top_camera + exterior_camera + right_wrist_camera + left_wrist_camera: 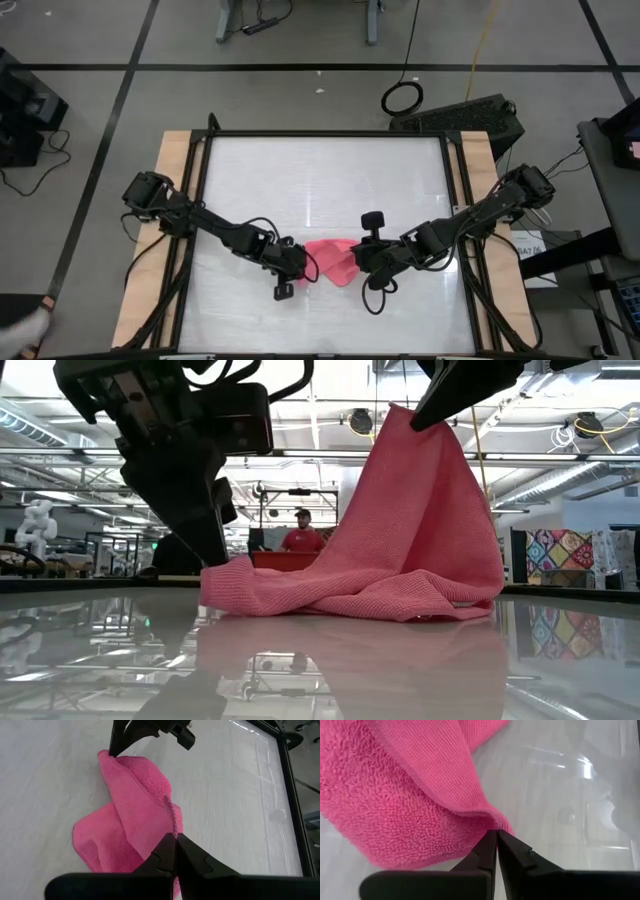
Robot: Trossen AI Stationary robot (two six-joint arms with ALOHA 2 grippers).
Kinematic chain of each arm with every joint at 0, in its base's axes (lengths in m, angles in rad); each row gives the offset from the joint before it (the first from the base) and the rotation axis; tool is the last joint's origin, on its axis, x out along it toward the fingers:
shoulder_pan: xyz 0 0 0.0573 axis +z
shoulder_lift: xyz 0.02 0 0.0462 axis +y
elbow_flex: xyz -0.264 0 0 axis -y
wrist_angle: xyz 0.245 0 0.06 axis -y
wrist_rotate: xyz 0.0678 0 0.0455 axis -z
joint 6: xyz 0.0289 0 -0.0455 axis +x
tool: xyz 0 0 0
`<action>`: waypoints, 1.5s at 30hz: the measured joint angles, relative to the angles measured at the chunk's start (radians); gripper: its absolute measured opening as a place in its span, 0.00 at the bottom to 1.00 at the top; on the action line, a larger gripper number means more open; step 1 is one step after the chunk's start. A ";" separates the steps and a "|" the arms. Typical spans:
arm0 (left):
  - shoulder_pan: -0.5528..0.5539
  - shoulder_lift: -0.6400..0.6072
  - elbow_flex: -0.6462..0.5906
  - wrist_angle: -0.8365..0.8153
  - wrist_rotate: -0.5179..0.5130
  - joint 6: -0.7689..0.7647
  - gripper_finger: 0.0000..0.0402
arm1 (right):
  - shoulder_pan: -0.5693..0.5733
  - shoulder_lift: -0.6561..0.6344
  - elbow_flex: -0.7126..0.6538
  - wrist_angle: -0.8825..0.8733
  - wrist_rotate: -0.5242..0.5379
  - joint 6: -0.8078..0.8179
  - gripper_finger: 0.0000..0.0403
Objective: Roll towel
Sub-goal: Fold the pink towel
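One towel (335,260), bright pink, sits near the front centre of the counter (330,180), bunched rather than flat. Two arms are at work, one end effector each. The left end effector (292,268) is down at counter level with its jaws together, clamped on the towel's left edge; the wrist view shows the fingers (485,852) pinched on a thin fold of cloth. The right end effector (362,256) is raised above the counter, jaws together and clamped on a corner of the towel; in the low view the cloth hangs from it like a tent, peak up at the right and the rest draped down to the glossy surface. Judgement on risks: both grips look shallow, on an edge or corner only, so any pull between the arms could slip the cloth free, most likely at the raised corner, which would drop and collapse the shape. The towel is also crumpled and partly doubled, so a roll started from here could come out lopsided or loose. The surface looks slick, so the low edge may slide instead of turning over. Background: one person, far behind the counter in the low view.
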 joint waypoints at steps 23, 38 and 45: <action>0.020 0.049 0.001 0.017 0.061 -0.030 0.44 | 0.000 0.000 0.000 0.001 0.000 0.000 0.00; 0.040 0.076 0.003 0.013 0.052 0.013 0.02 | 0.000 0.000 0.000 0.000 0.000 -0.001 0.00; 0.039 0.016 0.110 -0.245 -0.016 0.077 0.01 | -0.001 -0.021 0.000 -0.007 0.039 -0.046 0.00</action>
